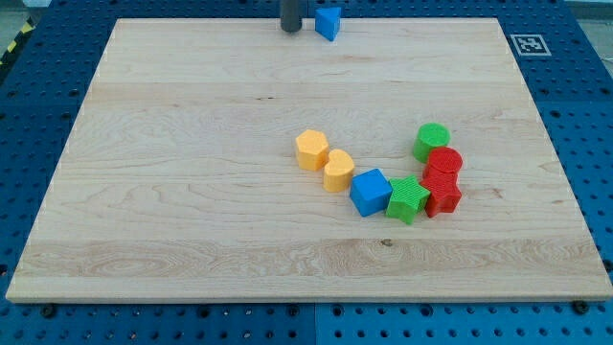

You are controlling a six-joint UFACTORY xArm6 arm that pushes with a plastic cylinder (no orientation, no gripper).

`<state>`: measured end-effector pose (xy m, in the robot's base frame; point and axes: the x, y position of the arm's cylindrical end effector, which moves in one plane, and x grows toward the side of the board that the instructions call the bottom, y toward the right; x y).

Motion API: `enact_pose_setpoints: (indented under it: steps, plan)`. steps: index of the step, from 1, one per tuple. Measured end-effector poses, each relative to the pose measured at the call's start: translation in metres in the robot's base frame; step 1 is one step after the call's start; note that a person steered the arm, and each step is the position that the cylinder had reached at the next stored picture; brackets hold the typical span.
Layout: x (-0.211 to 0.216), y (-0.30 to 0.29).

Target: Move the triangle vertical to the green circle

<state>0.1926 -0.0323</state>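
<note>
Though near, blue triangle right of my tip in the picture.

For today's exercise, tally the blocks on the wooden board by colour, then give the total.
Blue: 2, triangle and cube
Yellow: 2, hexagon and heart
Green: 2, circle and star
Red: 2, and
Total: 8
</note>
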Motion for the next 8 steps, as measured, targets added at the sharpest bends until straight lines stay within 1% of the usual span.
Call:
enact_pose_setpoints:
  steps: [1,2,3,4,5,7,8]
  plan:
    - [-0.001,0.013]
    - [0.003,0.074]
    - [0.005,0.082]
    - [0.022,0.082]
    - [0.024,0.082]
    - [0.020,0.088]
    - [0.011,0.092]
